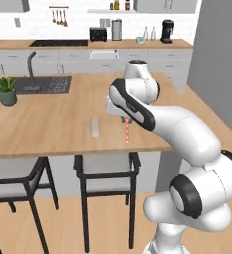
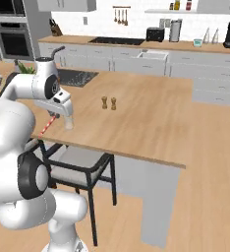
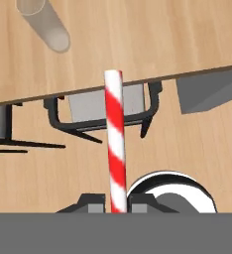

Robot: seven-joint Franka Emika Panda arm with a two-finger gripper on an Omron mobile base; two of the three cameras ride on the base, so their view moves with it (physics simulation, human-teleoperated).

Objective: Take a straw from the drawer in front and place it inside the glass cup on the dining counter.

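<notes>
Hand view: thin red-and-white striped straw (image 3: pixel 115 144) runs from the fingers straight toward 12 o'clock.
Gripper (image 3: pixel 117 207): jaws shut tight on the straw's upper end.
Cup: small clear cylindrical glass cup (image 3: pixel 44 27) lies at 11 o'clock from the straw tip, apart, on the light-wood dining counter (image 3: pixel 152 39).
Next move, I judge: carry the tip toward 11 o'clock over the rim.
</notes>
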